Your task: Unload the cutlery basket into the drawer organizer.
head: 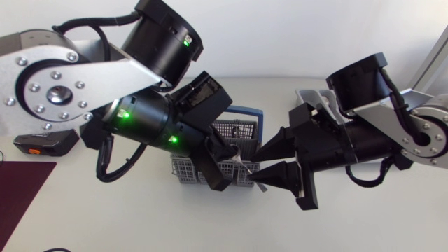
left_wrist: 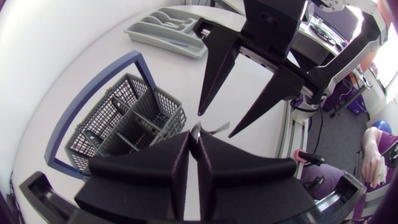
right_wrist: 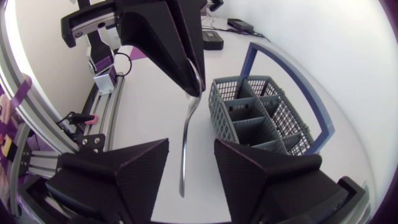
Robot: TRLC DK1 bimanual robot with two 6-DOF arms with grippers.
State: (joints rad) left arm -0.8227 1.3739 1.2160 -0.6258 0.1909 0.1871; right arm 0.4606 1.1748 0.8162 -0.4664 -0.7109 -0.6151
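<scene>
The cutlery piece (right_wrist: 186,137), pinched at its upper end by the closed left fingers (right_wrist: 168,37) and hanging just beside the basket (right_wrist: 221,109) over the counter (right_wrist: 143,106), is best taken mid-handle by the wide-open, empty right fingers (right_wrist: 124,174) straddling it, closed squarely before release.

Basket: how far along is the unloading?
Done: the basket looks empty in the compartments that show. In hand: the left gripper is shut on one piece of cutlery, which hangs between the open fingers of the right gripper, probably a handover. Left: getting it into the organizer, whose contents are too small to tell.
</scene>
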